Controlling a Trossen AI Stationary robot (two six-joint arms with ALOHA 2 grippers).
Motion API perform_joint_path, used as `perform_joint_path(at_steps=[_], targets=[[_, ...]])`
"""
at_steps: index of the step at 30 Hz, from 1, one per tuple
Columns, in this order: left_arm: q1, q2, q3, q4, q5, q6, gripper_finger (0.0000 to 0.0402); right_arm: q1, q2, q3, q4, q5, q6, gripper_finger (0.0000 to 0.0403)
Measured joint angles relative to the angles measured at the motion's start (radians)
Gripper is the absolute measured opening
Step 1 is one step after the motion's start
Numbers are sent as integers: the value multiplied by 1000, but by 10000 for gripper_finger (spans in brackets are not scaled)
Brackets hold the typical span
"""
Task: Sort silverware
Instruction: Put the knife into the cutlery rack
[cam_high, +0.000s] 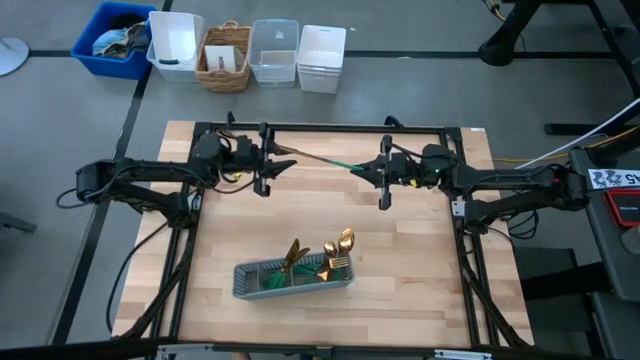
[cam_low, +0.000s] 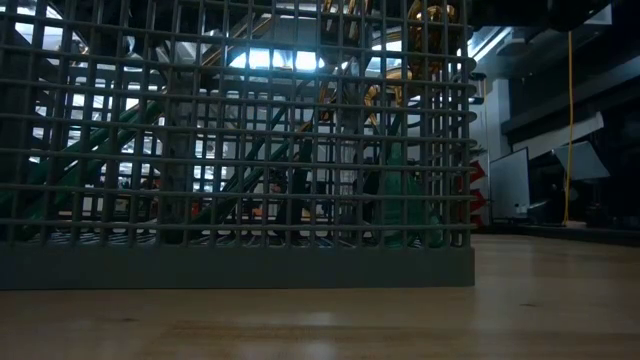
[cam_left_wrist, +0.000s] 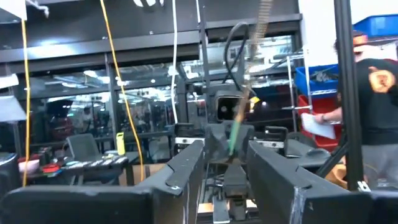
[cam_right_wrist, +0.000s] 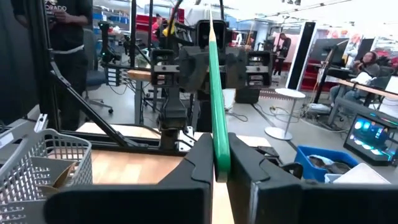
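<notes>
We saw the right gripper (cam_high: 370, 171) held above the far half of the table, its two dark fingers (cam_right_wrist: 202, 155) clamped together on the teal-green handle of a single utensil (cam_high: 322, 161), which in the right wrist view stood as a green strip rising from the pinch toward the opposite arm. In the high view that utensil ran nearly level between the two arms, green end at the right gripper and gold end reaching to the left gripper (cam_high: 283, 165). The left gripper faced it from the other side at about the same height, its fingers (cam_left_wrist: 186, 171) standing apart; the gold end appeared to lie between or just at them, but we could not tell whether it touched either one. Nearer the front edge of the wooden table (cam_high: 420, 300) sat the grey mesh tray (cam_high: 250, 285), well apart from both grippers, with the rest of the silverware (cam_high: 325, 260) in it, gold heads sticking up and leaning, green handles down inside. The low view looked straight through the tray's mesh wall (cam_low: 240, 150) at those green handles. Beyond the table's far edge stood a row of bins (cam_high: 275, 52) on the floor, and a person (cam_left_wrist: 376, 93) showed in the room behind.
</notes>
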Motion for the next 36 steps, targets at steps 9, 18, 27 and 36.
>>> perform_joint_path(at_steps=[9,18,27,36], targets=[[-43,1,6,57,1,30,113,0,8,0,0,0,0,21],[-76,0,6,131,-1,121,113,0,8,0,-2,-7,0,21],[-76,0,6,158,-1,156,113,0,8,0,-5,-7,0,21],[-76,0,7,203,-1,168,113,1,8,0,-11,-7,0,21]])
